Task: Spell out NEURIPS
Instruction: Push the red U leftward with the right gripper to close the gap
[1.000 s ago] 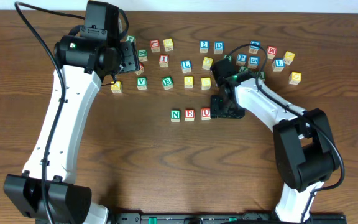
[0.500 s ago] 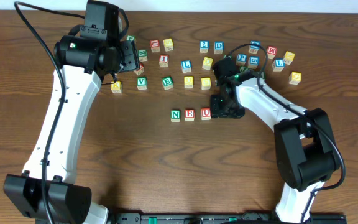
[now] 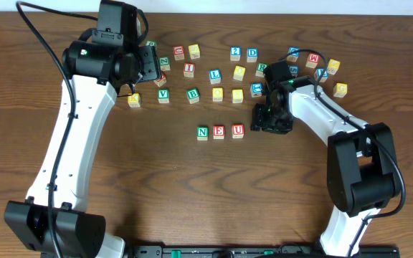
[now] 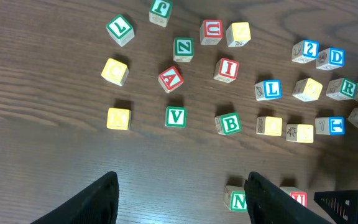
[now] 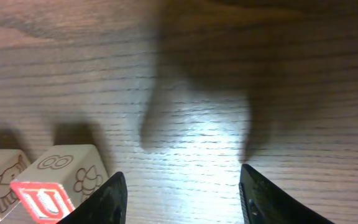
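Three blocks stand in a row at mid-table: green N (image 3: 202, 132), red E (image 3: 219, 131), red U (image 3: 237, 130). My right gripper (image 3: 270, 122) hovers just right of the U, open and empty; in the right wrist view its jaws (image 5: 182, 194) frame bare wood, with the U (image 5: 42, 194) at lower left. My left gripper (image 3: 148, 63) is open and empty, high over the loose blocks at the back left. In the left wrist view its jaws (image 4: 182, 200) are over bare wood, and I see a red I (image 4: 227, 68), a green R (image 4: 342, 88) and the N (image 4: 238, 200).
Several loose letter blocks lie scattered along the back of the table, among them a green V (image 3: 163, 94), a green B (image 3: 192, 94), a blue L (image 3: 214, 74) and a yellow block (image 3: 340, 89). The right arm hides some blocks at the back right.
My right gripper has moved to the right, away from the U block, and stayed open. The N, E, U row and the left arm have not moved.
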You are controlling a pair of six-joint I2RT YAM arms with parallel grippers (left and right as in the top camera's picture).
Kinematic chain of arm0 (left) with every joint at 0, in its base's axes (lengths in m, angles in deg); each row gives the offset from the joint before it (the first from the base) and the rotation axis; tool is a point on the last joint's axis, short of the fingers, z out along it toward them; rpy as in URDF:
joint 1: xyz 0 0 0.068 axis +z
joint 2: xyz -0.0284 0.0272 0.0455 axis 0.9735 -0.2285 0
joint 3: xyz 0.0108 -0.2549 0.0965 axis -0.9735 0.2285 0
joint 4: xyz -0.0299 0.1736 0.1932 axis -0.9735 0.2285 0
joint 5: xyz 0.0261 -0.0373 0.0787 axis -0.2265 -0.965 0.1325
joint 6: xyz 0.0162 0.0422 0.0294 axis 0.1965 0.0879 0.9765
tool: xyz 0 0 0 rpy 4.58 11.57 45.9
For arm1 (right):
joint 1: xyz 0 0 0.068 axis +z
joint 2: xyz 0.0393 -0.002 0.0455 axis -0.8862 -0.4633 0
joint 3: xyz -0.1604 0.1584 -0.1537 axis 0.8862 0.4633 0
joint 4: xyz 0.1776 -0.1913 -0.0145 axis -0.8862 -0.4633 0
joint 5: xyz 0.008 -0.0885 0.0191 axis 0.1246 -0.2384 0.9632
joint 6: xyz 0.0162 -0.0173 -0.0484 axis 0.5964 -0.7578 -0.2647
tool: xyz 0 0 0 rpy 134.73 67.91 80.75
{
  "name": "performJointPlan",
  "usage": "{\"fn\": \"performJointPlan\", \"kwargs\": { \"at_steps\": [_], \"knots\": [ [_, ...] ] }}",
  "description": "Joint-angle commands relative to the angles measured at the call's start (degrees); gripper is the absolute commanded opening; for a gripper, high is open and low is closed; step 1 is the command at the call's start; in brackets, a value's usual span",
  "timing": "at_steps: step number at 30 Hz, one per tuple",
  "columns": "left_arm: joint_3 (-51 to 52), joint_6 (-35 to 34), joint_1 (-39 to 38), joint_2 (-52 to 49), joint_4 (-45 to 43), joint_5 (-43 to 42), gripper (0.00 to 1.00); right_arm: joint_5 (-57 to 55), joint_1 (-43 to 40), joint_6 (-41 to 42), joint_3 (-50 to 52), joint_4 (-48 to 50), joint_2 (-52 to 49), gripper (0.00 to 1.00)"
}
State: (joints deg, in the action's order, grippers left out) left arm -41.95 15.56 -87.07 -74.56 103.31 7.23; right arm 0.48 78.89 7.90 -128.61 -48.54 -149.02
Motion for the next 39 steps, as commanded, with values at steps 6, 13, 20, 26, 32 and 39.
{"fn": "performJointPlan", "kwargs": {
  "at_steps": [6,13,20,26,32,39],
  "knots": [
    [0.4,0.5,0.2,0.5,0.0,0.3,0.64,1.0,2.1,-0.6,-0.2,0.6,-0.1,0.53],
    [0.4,0.5,0.2,0.5,0.0,0.3,0.64,1.0,3.3,-0.3,-0.2,0.6,-0.1,0.52],
    [0.4,0.5,0.2,0.5,0.0,0.3,0.64,0.9,3.9,0.3,-0.2,0.8,-0.2,0.52],
    [0.4,0.5,0.2,0.5,0.0,0.3,0.64,0.9,4.5,0.3,-0.2,1.2,-0.2,0.52],
    [0.4,0.5,0.2,0.5,0.0,0.3,0.64,0.9,5.5,0.7,-0.2,1.6,-0.2,0.52],
    [0.4,0.5,0.2,0.5,0.0,0.3,0.64,1.1,5.9,1.1,-0.2,2.2,-0.2,0.52]
  ]
}}
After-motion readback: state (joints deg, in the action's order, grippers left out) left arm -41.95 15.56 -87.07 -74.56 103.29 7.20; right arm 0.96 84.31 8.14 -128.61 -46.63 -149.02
